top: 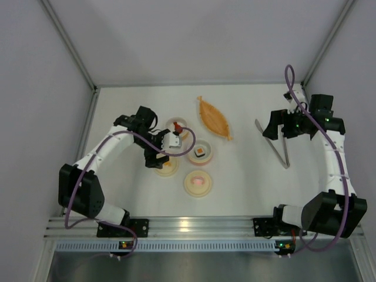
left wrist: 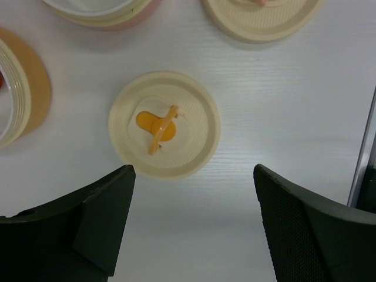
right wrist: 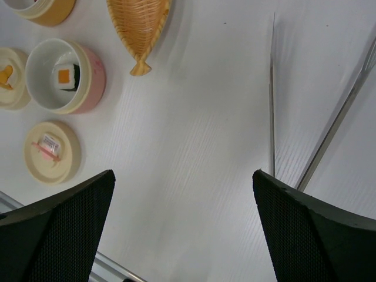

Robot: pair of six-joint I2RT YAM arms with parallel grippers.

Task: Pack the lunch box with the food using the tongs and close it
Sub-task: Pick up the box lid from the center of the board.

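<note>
Tongs (top: 279,154) are lying on the right side of the table (top: 247,182), their joined end nearer to me. I am hovering the right claw (right wrist: 183,182) over them, released, with nothing between its fingers and the two thin arms running away past its right finger (right wrist: 311,229). On the left, I am holding the left claw (left wrist: 194,168) above a cream lid (left wrist: 164,124) with an orange knob, jaws wide apart and gripping nothing. The red lump (top: 176,126) is sitting in a bowl (top: 187,134) just beyond that claw. The roll (top: 201,153) is resting inside a pink bowl (right wrist: 97,76), near the boat dish (top: 214,117).
</note>
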